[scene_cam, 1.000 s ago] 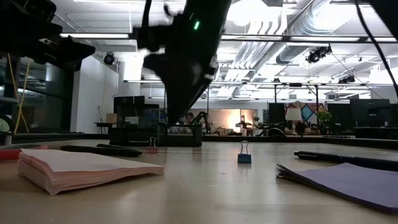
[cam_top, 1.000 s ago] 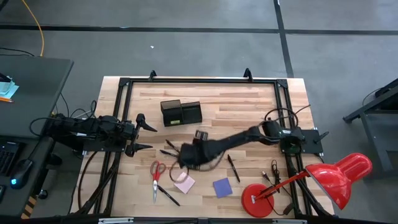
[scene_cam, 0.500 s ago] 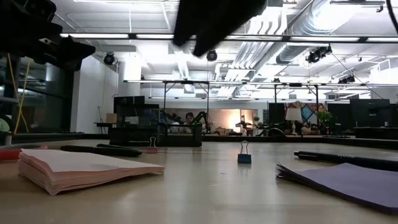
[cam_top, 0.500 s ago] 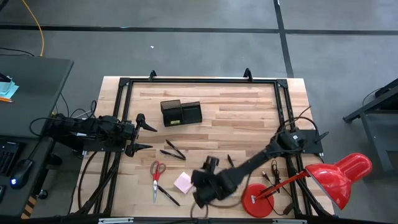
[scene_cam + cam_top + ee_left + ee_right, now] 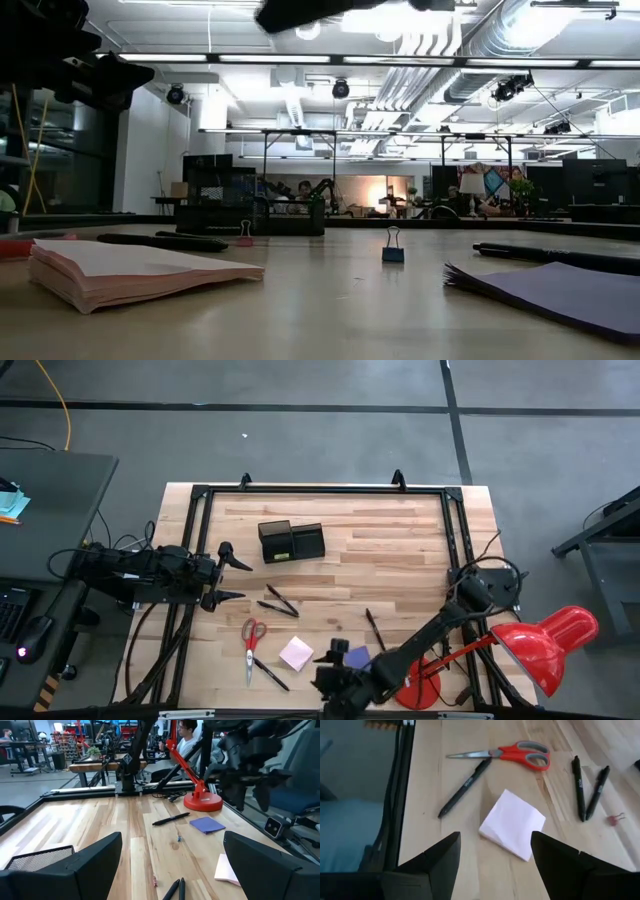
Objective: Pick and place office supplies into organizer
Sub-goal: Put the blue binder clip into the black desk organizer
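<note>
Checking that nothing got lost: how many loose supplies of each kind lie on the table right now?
Scissors: 1
Pens: 4
Pads: 2
Clips: 2
Total: 9

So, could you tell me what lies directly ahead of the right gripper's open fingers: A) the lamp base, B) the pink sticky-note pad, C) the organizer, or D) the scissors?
B: in the right wrist view the pink sticky-note pad lies between the right gripper fingers, while the scissors lie farther off.
</note>
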Available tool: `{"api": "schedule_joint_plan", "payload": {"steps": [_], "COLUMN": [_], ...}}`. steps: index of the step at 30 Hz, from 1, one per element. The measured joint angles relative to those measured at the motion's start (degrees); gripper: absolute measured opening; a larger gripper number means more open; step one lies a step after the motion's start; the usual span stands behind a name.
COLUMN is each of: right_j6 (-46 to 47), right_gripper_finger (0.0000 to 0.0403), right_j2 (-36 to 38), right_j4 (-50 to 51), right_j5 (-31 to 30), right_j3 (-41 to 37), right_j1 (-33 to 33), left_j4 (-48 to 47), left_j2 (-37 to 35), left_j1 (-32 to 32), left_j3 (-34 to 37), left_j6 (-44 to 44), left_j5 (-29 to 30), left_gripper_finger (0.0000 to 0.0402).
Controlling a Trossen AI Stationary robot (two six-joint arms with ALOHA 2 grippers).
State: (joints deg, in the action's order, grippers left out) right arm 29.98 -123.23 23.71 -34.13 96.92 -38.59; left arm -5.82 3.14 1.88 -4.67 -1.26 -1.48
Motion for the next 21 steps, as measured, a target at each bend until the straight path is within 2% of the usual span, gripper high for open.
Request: {"api": "schedule_joint_plan", "payload": {"steps": [4, 8, 12, 16, 21], "right_j6": [1.5, 8.4, 14.7, 17.8, 21.1], "right_gripper_finger": [0.0238, 0.0238, 0.0238, 0.0238, 0.0238], "right_j2": [6.7, 15.1, 19.8, 20.3, 20.4], "right_j4": [-7.2, -11.7, -16.7, -20.4, -20.9], "right_j5": [1.1, -2.2, -5.9, -7.3, -4.3], "right_j3": [-11.9, -24.7, -35.6, -41.8, -45.4], "right_j1": [0.6, 0.7, 1.4, 3.1, 5.6], "left_j4": [0.0, -0.4, -0.6, -0.9, -1.8], "left_j2": [0.0, 0.0, 0.0, 0.1, 0.1], "left_j1": [0.0, 0.0, 0.0, 0.0, 0.0], "left_j3": [0.0, 0.0, 0.0, 0.0, 0.0], "left_j6": [0.0, 0.0, 0.0, 0.1, 0.5], "left_j5": [0.0, 0.0, 0.0, 0.0, 0.0], "left_gripper_finger": [0.0335, 0.0335, 0.0335, 0.0335, 0.0335]}}
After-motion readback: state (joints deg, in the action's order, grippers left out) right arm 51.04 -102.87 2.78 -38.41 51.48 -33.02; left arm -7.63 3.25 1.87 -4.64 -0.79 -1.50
